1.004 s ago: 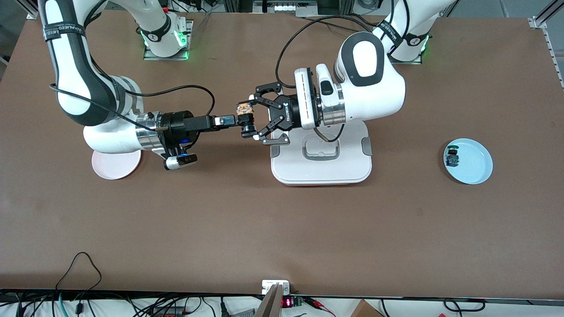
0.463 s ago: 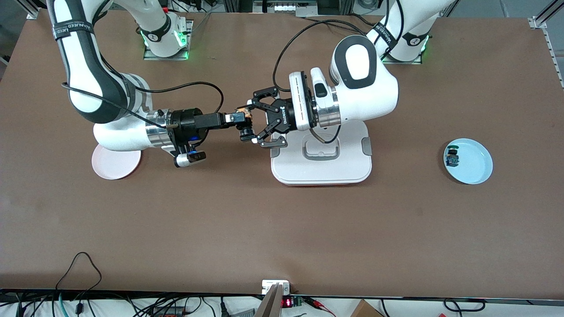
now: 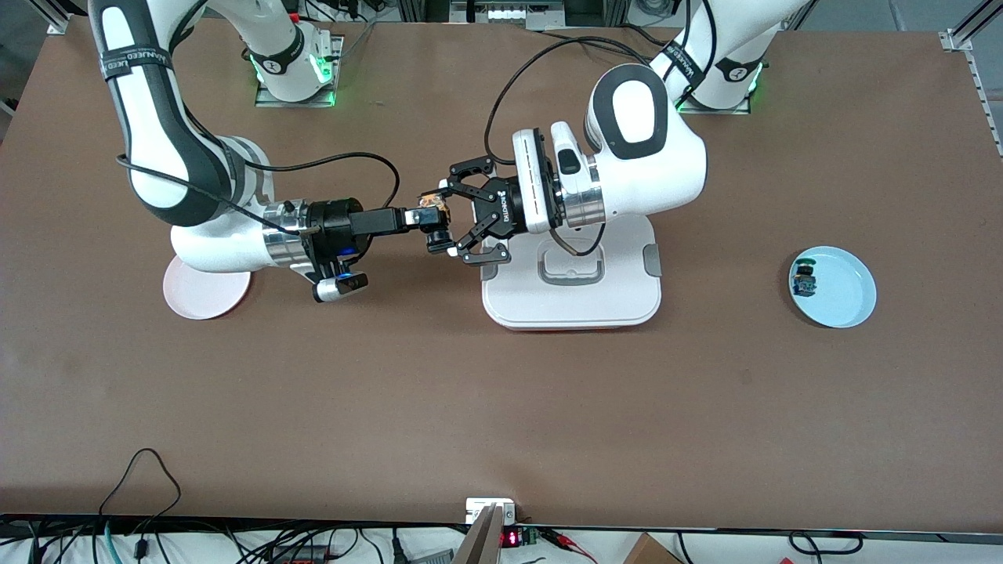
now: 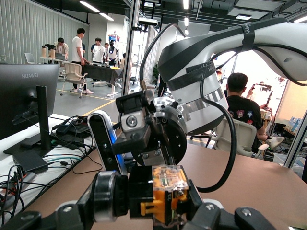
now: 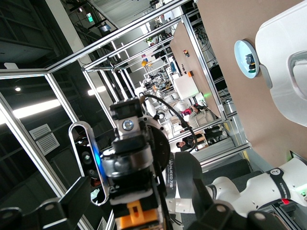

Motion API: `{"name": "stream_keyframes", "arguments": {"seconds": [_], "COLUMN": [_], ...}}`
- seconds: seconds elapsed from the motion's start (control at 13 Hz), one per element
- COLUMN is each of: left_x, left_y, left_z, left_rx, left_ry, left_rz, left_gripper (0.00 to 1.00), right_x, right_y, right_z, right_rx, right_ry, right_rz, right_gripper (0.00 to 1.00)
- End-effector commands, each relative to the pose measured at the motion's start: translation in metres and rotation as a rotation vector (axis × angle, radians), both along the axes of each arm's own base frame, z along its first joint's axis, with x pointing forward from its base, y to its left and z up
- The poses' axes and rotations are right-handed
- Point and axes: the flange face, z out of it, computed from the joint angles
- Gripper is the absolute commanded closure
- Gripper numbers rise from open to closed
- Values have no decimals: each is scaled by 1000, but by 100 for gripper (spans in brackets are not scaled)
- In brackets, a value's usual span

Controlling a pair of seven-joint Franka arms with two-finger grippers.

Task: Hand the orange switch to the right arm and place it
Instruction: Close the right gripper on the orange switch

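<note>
2 arms are meeting in mid-air over the bench [image 3: 329, 407], and the gap between them is closed; starting at the right arm's end, a pale pink plate [image 3: 196, 301] lies bare, half under that arm's elbow, and looks like the drop spot, though that is my guess; the right arm [image 3: 204, 243] has pushed in from there toward the middle, so its slim right tool [image 3: 419, 220] now sits right up against the orange switch [image 3: 433, 211], where 1 second ago its tips were already at the switch's edge; whether it has actually clamped on I cannot tell.

The switch itself hangs in the air between the 2 tools, over bare bench just off the white tray's edge; the left wrist view shows its clear yellowish body and an orange part close up, sitting level.

Next along, the left tool [image 3: 450, 219] is holding the switch, claw tips pinched on its 2 ends with the linkages splayed wide around it; the left arm has also drifted a little toward its partner and now looks nearly settled.

So the handover is at its critical beat: contact made, release not yet done; my read is that the right tool needs a firm pinch before the claw lets go, or this tiny part drops.

Under the left arm lies the white tray [image 3: 572, 301]; toward the left arm's end a blue plate [image 3: 850, 301] holds the green-capped switch [image 3: 805, 280], untouched.
</note>
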Motion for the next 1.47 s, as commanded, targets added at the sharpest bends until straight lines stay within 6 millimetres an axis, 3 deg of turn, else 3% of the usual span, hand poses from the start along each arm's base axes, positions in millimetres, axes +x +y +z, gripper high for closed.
{"name": "stream_keyframes", "arguments": {"seconds": [0.0,0.15,0.23,0.39,0.46,0.69,1.0,1.08,1.16,1.24,1.39], "left_x": [3,3,3,3,3,3,3,4,7,7,11], "left_y": [-2,-2,-2,-2,-2,-1,-1,0,3,5,10], "left_z": [5,5,5,5,5,5,5,4,3,4,4], "left_rx": [-9,-10,-10,-10,-10,-9,-13,-12,-11,-12,-10], "left_ry": [-28,-26,-27,-26,-26,-28,-22,-21,-15,-6,-11], "left_rz": [8,8,8,8,8,10,12,13,19,23,33], "left_gripper": [100,100,100,100,100,100,98,89,70,1,0], "right_x": [4,5,4,7,8,11,11,11,11,11,11], "right_y": [1,-1,-2,-11,-14,-21,-24,-23,-23,-22,-23], "right_z": [3,5,10,11,11,15,12,12,12,12,12], "right_rx": [15,16,14,8,10,13,11,11,13,12,12], "right_ry": [-9,-11,-16,-7,-5,-19,-26,-24,-26,-27,-27], "right_rz": [-5,-5,-3,-12,-18,-19,-10,-8,-9,-7,-7], "right_gripper": [7,7,15,75,87,100,100,100,100,100,100]}}
